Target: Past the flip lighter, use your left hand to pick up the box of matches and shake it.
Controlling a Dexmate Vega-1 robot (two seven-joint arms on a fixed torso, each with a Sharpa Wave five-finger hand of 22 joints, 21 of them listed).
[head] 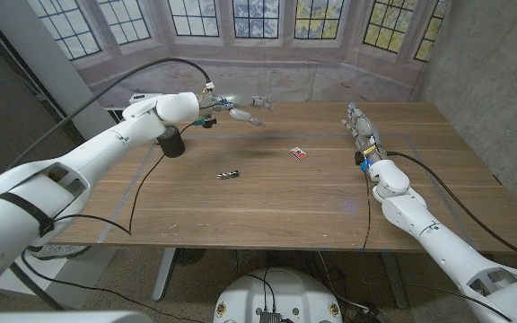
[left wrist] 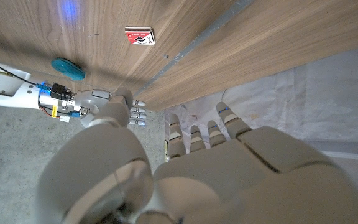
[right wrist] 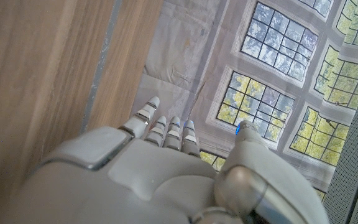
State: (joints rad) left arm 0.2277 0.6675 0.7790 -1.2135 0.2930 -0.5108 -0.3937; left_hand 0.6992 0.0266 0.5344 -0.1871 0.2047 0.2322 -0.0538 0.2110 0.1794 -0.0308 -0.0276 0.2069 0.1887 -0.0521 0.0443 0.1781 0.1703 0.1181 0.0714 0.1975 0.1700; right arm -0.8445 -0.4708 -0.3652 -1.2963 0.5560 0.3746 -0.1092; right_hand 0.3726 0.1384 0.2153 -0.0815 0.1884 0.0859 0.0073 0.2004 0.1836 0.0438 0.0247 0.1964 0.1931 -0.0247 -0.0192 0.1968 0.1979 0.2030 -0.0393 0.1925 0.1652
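Left hand (head: 240,109) raised over back of counter, near the middle, fingers (left wrist: 191,135) spread, holding nothing. Box of matches (head: 299,153) lies mid-counter, right of flip lighter (head: 228,175). Right hand (head: 361,130) at far right, fingers (right wrist: 166,127) straight, together, empty.

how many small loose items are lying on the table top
3. The box of matches, red and white, lies toward the middle of the table, nearer the right hand. The flip lighter lies closer to the front edge, to its left. A small black cylinder, like a cup, stands at the left, near the left arm.
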